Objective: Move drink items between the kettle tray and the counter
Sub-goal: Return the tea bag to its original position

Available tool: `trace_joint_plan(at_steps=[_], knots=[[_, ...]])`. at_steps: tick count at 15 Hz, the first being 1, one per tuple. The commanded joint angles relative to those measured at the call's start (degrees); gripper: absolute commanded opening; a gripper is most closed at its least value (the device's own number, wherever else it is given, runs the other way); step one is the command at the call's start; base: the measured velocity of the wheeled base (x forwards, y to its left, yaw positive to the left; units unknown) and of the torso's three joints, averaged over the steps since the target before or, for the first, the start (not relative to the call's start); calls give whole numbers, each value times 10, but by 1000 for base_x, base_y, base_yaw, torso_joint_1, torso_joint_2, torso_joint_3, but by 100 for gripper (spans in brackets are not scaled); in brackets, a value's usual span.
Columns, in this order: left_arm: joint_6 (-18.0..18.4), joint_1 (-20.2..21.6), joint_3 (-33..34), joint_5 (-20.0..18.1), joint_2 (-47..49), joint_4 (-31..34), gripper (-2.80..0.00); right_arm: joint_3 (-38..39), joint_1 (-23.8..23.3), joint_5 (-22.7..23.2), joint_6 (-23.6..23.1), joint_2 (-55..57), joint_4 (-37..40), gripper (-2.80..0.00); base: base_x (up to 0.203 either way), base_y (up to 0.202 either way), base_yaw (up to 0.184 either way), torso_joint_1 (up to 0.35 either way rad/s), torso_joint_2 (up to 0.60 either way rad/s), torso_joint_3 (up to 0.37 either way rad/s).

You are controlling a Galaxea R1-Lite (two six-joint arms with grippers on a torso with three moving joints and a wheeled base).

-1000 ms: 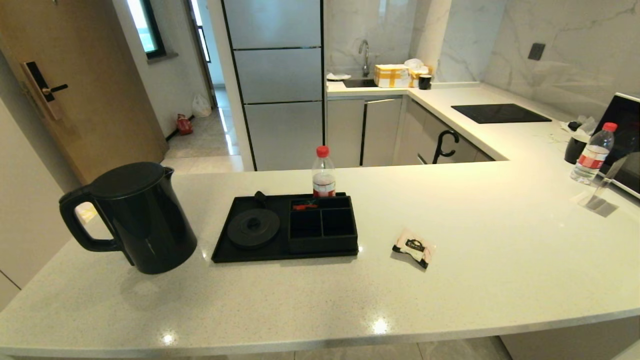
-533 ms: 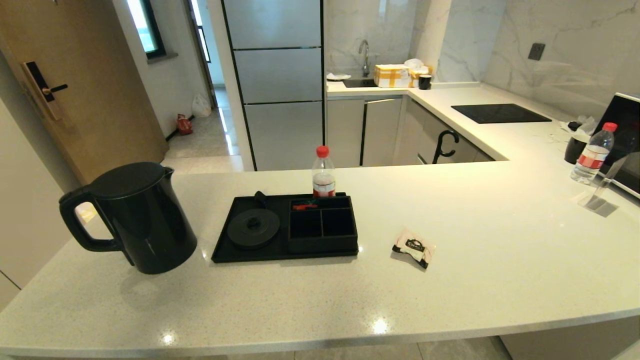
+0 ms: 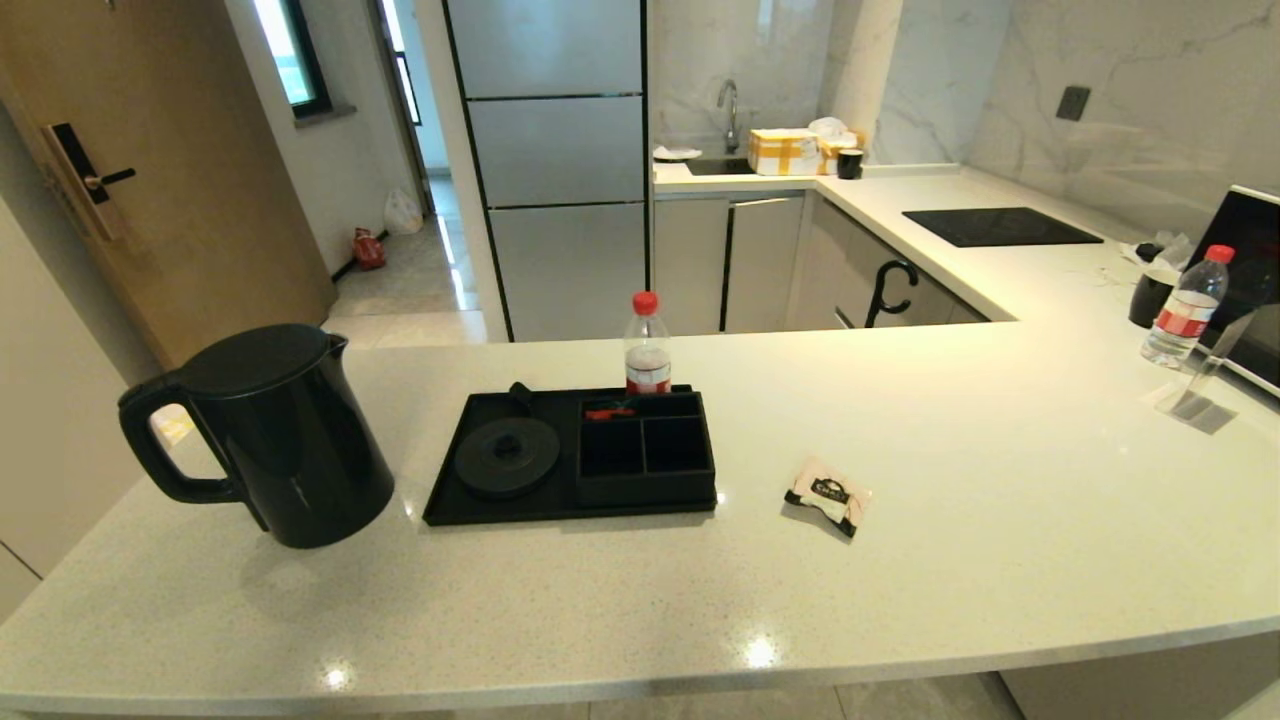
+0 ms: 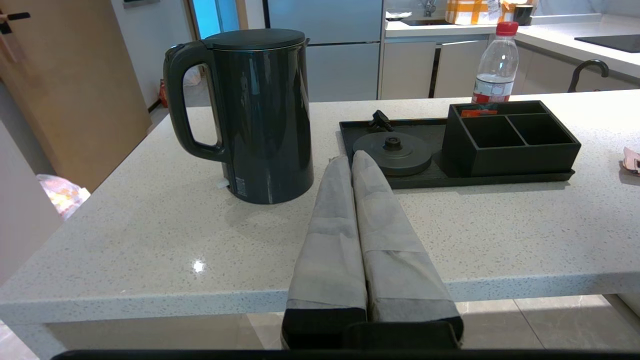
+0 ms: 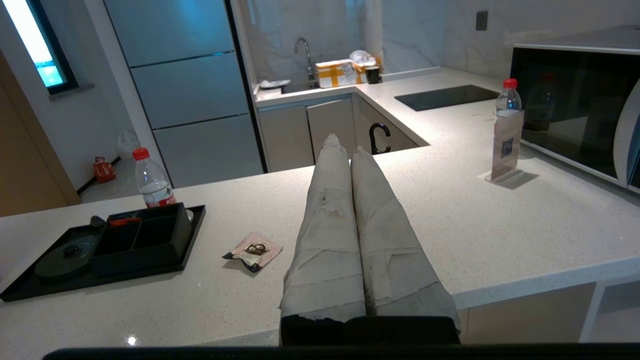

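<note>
Nearest in, both arms hang back at the robot's edge of the desk [image 3: 900,620], out of the head view. The left gripper [image 4: 350,159] has its jaws pressed together, holding nothing, pointing between kettle and tray. The right gripper [image 5: 344,145] is the same story: jaws closed flat, empty, held above the desk's near edge, well apart from everything.

Moving out, the black kettle [image 3: 275,435] stands upright on the desk, lid on, handle turned to the left, just beside the tray's left end and not on it. The sachet [image 3: 828,495] lies flat on the stone to the right of the tray, near it but apart.

The kettle tray [image 3: 460,512] sits mid-desk, its round base disc [image 3: 507,455] bare, the walled compartments [image 3: 645,448] on its right half. A small red item [image 3: 610,411] lies in the far-left compartment. Behind the tray stands a red-capped bottle [image 3: 647,346]. Far right, a second bottle [image 3: 1185,308] and the black hob [image 3: 1000,226].
</note>
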Motion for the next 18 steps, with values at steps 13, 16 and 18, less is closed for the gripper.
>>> trace_joint_plan(at_steps=[13, 16, 18], knots=[[0, 0, 23, 0, 0, -1, -280, 0, 0, 0, 0, 1, 1, -280, 0, 0, 0, 0, 0, 0], [0, 1, 23, 0, -1, -2, -280, 24, 0, 9, -9, 1, -35, -280, 0, 0, 0, 0, 0, 0], [0, 1, 23, 0, -1, -2, -280, 138, 0, 22, -22, 1, -101, -280, 0, 0, 0, 0, 0, 0]])
